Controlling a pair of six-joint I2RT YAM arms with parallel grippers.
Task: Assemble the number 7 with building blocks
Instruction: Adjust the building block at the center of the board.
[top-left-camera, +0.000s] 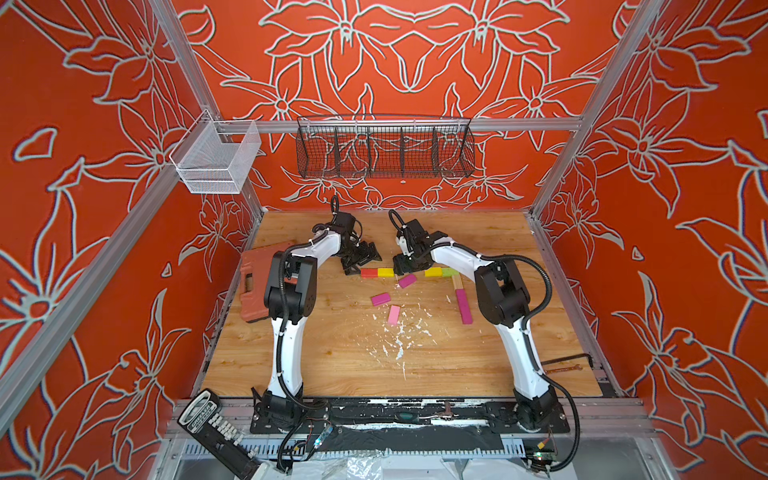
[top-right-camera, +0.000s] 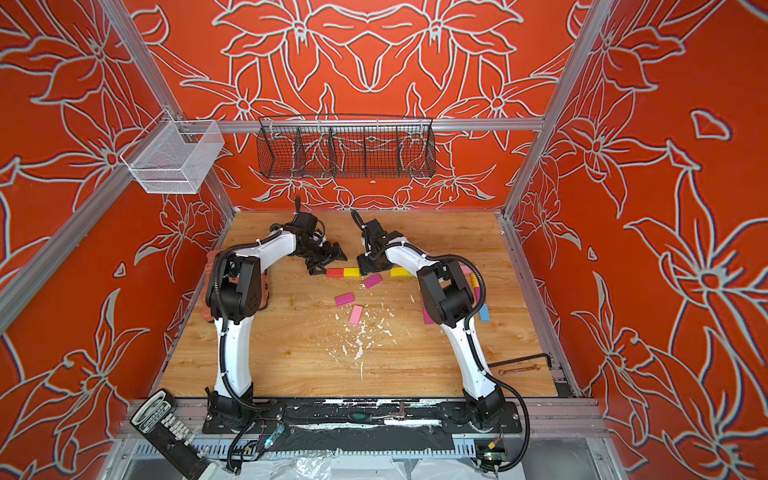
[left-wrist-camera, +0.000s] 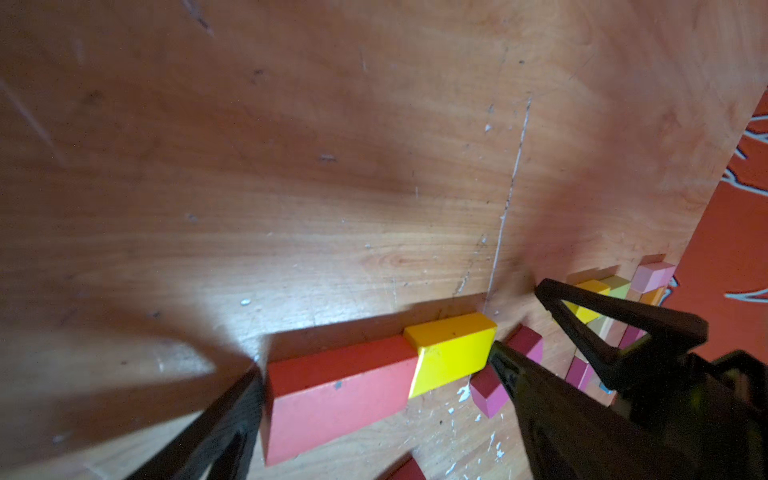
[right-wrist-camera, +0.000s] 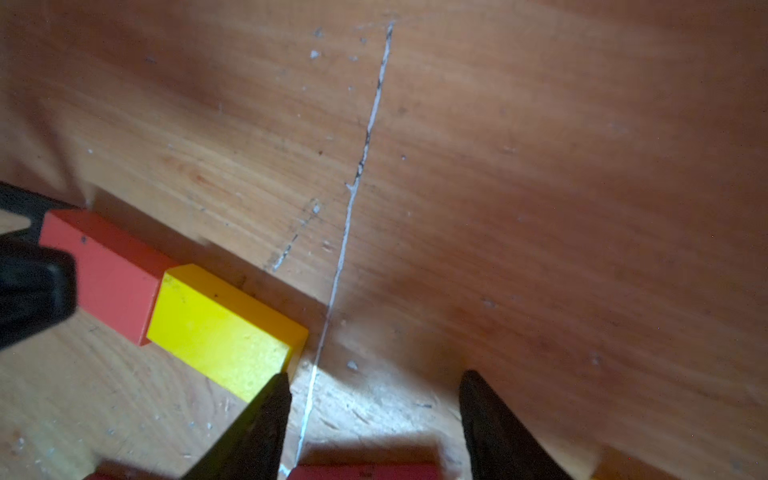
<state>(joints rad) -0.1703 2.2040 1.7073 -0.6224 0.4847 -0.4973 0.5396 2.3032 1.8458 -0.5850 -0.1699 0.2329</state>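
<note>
— Step now?
— Closing the hole in the top bar, at a guess.
— Right gripper (top-left-camera: 404, 266)?
— About half open, holding nothing. Down low in that hole, with one finger (right-wrist-camera: 266, 415) just beside the end of the yellow block (right-wrist-camera: 220, 328).
— Left gripper (top-left-camera: 360, 262)?
— Wide open, holding nothing too. One finger (left-wrist-camera: 245, 399) right at the outer end of the red block (left-wrist-camera: 336, 390). Touching or not, hard to tell.
— How to do it well?
— Lift the right gripper straight up and out first. Then push on the red end, slow and flat, to keep red and yellow together and in line. Stop on touching the second yellow block (top-left-camera: 433, 272). Mind the tilted magenta block (top-left-camera: 407, 281) just beside the hole: no bumping.
— And the number 7 (top-left-camera: 456, 281)?
— Toward the back of the table (top-left-camera: 332, 353), not whole yet. Top bar: red, yellow, a hole, then yellow and the green block (top-left-camera: 448, 272). Stem down from the green end: wood block (top-left-camera: 457, 286) first, then magenta stem block (top-left-camera: 463, 307). Small, flat, bright bars, likely easy to slide and easy to knock crooked. Loose in front, apart from it: one magenta block (top-left-camera: 381, 298) and one light pink block (top-left-camera: 393, 314).
</note>
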